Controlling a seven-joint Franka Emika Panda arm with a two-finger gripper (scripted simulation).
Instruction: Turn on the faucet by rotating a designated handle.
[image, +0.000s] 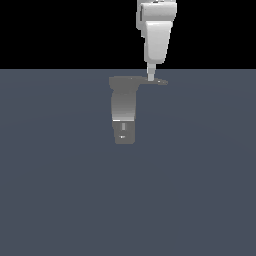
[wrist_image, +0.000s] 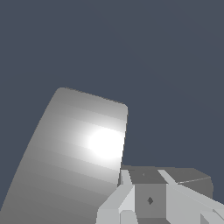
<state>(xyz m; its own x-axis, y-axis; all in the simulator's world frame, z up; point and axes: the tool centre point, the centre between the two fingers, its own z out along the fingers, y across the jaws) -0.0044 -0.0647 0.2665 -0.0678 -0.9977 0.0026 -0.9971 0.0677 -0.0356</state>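
We are seeing the faucet (image: 123, 111) standing upright on the floor (image: 60, 190), a little above the middle of the exterior view. From its top the handle (image: 156, 82) is projecting toward three o'clock, to the exterior view's right. The gripper (image: 150, 77) is hanging down from twelve o'clock, its tip meeting the handle partway along, just beside the column's upper corner. In the wrist view the faucet (wrist_image: 74, 162) is lying beside the gripper's fingers (wrist_image: 127, 192), with the handle (wrist_image: 188, 177) sitting just behind them.
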